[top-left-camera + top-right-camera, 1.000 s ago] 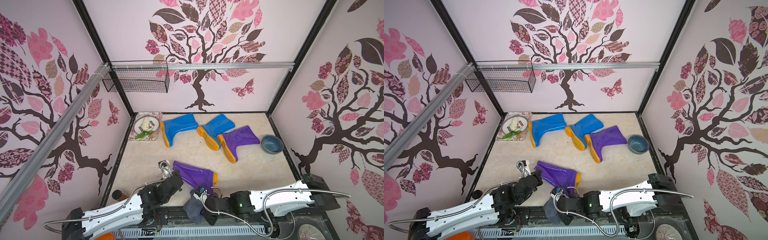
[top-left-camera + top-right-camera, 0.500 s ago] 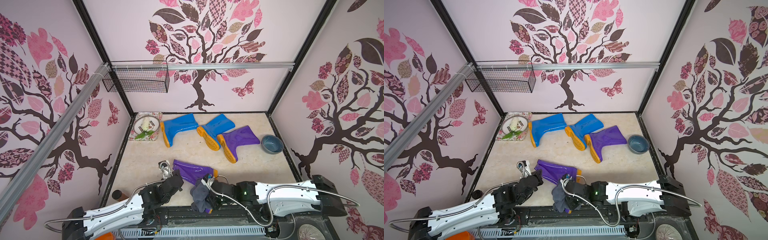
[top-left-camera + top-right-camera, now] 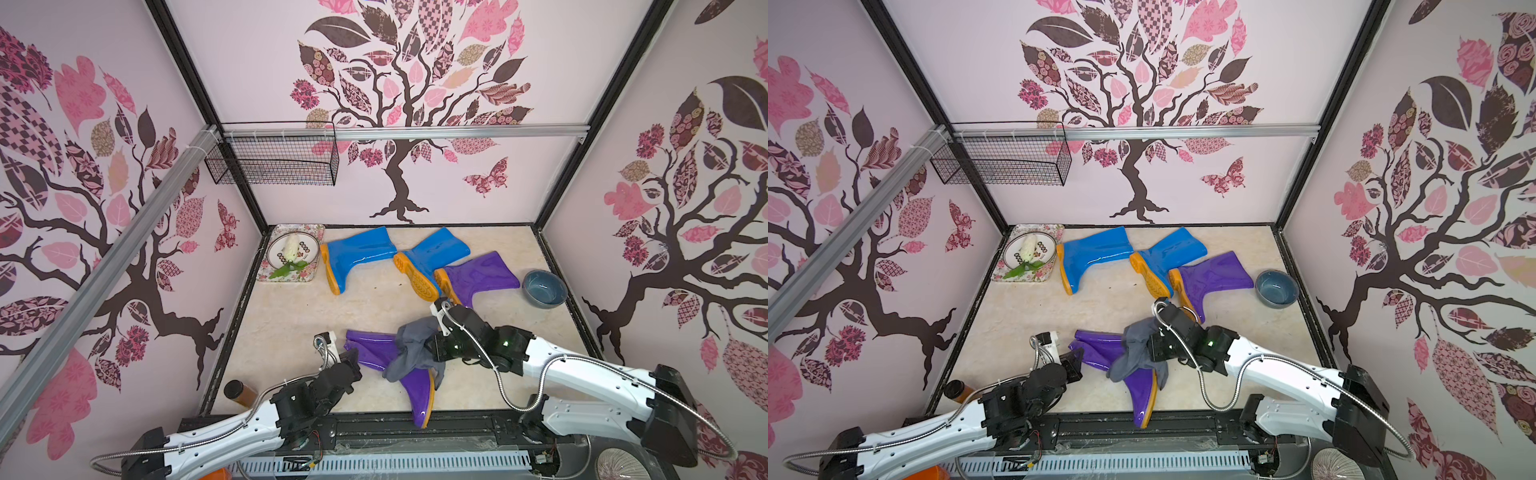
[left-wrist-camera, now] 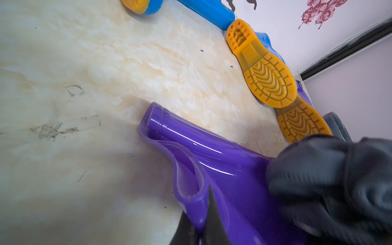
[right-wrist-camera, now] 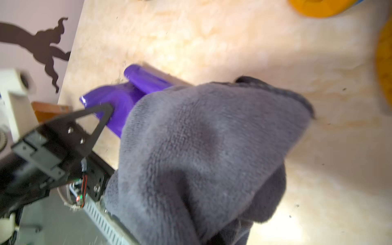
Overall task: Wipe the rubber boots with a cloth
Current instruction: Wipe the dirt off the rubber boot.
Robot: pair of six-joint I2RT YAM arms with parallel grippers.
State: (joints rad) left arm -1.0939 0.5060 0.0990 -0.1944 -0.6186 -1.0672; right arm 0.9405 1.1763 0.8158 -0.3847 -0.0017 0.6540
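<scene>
A purple rubber boot (image 3: 374,351) (image 3: 1098,349) lies on its side near the front edge, its foot toward me. My left gripper (image 3: 351,359) (image 4: 203,229) is shut on the rim of its shaft. The grey-blue cloth (image 3: 411,349) (image 5: 201,148) is draped over the boot's ankle. My right gripper (image 3: 432,345) is shut on the cloth, and the fabric hides its fingers. Two blue boots (image 3: 357,253) (image 3: 436,253) and another purple boot (image 3: 478,276) lie at the back.
A grey-blue bowl (image 3: 544,289) stands at the right. A floral tray (image 3: 311,270) with a plate sits in the back left corner. A brown bottle (image 3: 239,392) stands front left. A wire basket (image 3: 270,162) hangs on the back wall.
My right gripper has carried the cloth from the front edge up along the near purple boot to its ankle, uncovering the foot. The left gripper keeps its hold on the shaft.
</scene>
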